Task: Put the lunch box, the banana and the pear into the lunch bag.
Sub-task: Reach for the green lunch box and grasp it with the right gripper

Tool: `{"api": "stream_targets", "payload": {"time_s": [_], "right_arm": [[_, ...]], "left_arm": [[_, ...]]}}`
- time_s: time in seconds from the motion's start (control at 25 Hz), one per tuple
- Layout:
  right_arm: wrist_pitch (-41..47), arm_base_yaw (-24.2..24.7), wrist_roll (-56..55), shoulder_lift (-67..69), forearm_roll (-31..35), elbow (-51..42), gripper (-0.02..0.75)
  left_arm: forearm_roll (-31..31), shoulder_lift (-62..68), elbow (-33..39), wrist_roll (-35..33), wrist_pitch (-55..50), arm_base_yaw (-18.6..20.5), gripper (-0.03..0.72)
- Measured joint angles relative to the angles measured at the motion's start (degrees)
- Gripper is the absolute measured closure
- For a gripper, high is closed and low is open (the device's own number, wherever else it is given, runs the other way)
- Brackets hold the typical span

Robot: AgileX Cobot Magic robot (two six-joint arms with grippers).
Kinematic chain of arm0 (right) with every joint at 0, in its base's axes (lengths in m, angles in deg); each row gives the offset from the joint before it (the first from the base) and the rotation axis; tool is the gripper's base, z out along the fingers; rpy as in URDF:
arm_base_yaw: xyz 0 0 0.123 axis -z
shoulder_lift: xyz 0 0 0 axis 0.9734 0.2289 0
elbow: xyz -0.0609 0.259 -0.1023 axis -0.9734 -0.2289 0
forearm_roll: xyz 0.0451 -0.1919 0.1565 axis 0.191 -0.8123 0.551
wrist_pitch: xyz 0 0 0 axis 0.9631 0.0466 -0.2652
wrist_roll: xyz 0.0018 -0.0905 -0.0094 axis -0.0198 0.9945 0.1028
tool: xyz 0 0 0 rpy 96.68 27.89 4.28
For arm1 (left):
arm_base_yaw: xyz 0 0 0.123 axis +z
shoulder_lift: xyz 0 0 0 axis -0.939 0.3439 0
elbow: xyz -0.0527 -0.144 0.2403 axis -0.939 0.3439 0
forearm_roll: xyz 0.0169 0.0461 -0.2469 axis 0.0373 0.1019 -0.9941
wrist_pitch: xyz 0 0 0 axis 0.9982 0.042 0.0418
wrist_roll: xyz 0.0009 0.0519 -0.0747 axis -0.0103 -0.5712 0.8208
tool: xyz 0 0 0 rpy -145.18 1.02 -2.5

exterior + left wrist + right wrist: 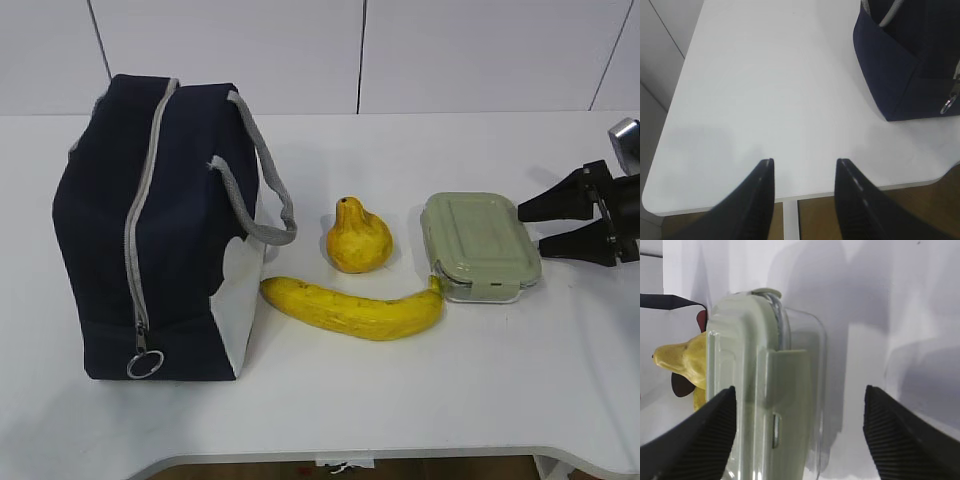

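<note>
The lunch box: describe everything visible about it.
The small rectangular clear plastic lunch box with a sage-green snap-on lid sits flat and closed on the white table, right of the yellow-orange pear. Its lid has rounded corners, a raised ribbed panel and side latches. The curved yellow banana has its stem end at the box's front left corner. The right tool, open, faces its right end without touching it.

No readable text, labels, brand marks, numbers or signs in any view. Navy-blue fabric lunch bag w/ grey zipper (150, 225): plain panels, no logo or tag visible. Clear rectangular lunch box w/ sage-green snap lid (480, 245): lid ribbed only, no lettering. Yellow curved banana (350, 305): no sticker. White counter (400, 400): unmarked.
</note>
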State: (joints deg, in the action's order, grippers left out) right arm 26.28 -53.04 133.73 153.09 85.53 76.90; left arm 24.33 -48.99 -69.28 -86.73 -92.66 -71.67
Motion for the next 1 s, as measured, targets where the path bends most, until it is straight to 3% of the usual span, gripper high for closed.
{"api": "stream_targets", "payload": {"time_s": [1.0], "right_arm": [[0.00, -5.20, 1.98, 0.44, -0.21, 0.00, 0.151]], "left_arm": [[0.00, 0.00, 0.00, 0.00, 0.00, 0.00, 0.381]]}}
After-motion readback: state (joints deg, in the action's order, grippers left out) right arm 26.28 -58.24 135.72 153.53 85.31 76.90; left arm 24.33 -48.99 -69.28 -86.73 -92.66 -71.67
